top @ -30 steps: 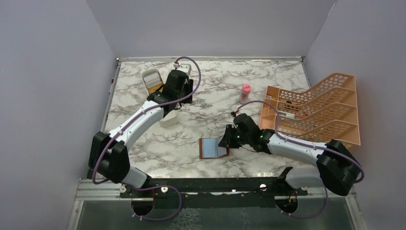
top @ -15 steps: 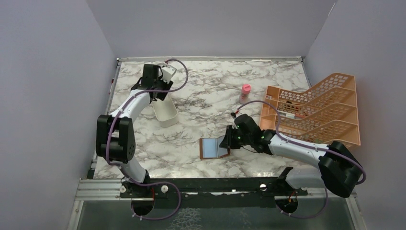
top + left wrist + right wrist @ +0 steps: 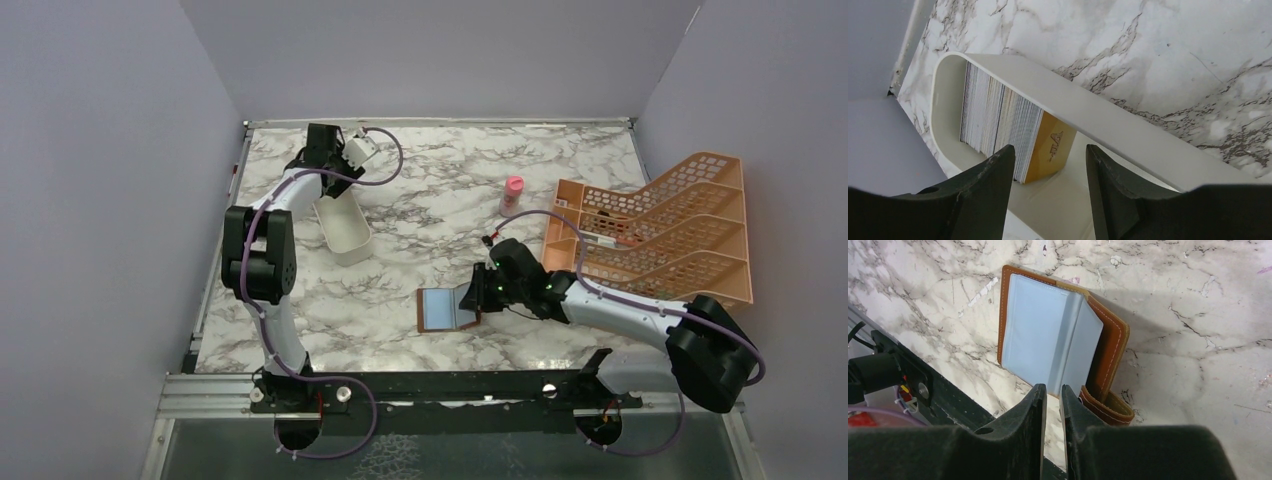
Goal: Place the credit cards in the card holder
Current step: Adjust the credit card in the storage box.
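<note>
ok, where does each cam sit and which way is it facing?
Top external: above and behind the bases, looking down on the table; left arm and right arm show.
Left wrist: over the left gripper, facing down into the tray at the cards; open jaws show.
Right wrist: over the right gripper, facing down at the open holder; near-shut jaws show.
Shared: top and right wrist both see the holder.

Standing here, I'd call it a robotics lab, a small test cell. A marble-patterned desk [image 3: 440, 200] is boxed in on three sides by plain lilac-grey panels [image 3: 440, 50]. Two white-and-black robot arms, left [image 3: 262, 250] and right [image 3: 620, 310], are bolted to a metal rail [image 3: 450, 388] along the desk's near edge.
</note>
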You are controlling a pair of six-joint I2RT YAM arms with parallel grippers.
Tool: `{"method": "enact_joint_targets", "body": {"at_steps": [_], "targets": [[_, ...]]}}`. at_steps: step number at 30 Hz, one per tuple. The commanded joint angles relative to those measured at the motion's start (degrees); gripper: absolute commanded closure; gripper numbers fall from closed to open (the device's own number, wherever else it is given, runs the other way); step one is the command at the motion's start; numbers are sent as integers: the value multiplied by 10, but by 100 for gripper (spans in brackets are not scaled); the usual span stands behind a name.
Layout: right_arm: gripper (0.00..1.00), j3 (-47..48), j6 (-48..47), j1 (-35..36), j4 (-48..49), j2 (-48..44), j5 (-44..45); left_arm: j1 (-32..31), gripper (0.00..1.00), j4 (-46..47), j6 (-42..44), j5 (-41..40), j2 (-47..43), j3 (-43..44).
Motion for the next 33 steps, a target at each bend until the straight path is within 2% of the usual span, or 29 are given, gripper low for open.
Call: {"method": "enact_joint_targets", "body": {"at_steps": [1, 14, 19, 24, 29, 33], "targets": [[77, 15, -5, 3, -22, -16, -8, 17, 43, 32, 59, 3, 13, -2], [77, 25, -1, 3, -32, -18, 0, 16, 43, 91, 126, -29, 62, -14], [77, 28, -2, 3, -37, -18, -2, 16, 54, 115, 133, -22, 55, -18], [77, 26, -2, 3, -46, -36, 1, 16, 71, 136, 142, -40, 50, -21], [76, 28, -3, 3, -53, -46, 4, 16, 73, 135, 149, -36, 37, -19], [76, 22, -3, 3, -50, -53, 5, 16, 82, 116, 154, -35, 31, -8]]}}
